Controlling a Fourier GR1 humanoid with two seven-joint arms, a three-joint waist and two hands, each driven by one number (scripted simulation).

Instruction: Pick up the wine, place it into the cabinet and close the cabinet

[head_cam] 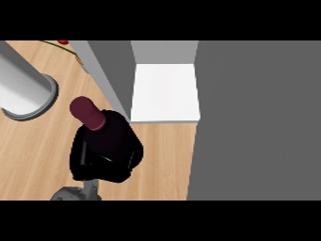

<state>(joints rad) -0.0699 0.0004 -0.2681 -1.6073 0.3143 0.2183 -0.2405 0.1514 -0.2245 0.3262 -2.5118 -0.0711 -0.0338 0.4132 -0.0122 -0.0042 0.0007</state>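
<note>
Left hand (93, 164) is clenched round the wine (88, 113), over the desk (24, 155), just left of the open cabinet (166, 92).

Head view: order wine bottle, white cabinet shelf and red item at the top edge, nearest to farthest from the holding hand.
1. Wine bottle: held in the left hand, cap poking out above.
2. White shelf: up and right of the hand.
3. Red item: far top edge, left.

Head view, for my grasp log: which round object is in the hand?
The dark wine bottle with the maroon cap, gripped by the black hand; the pale grey cylinder at left stands free.
</note>
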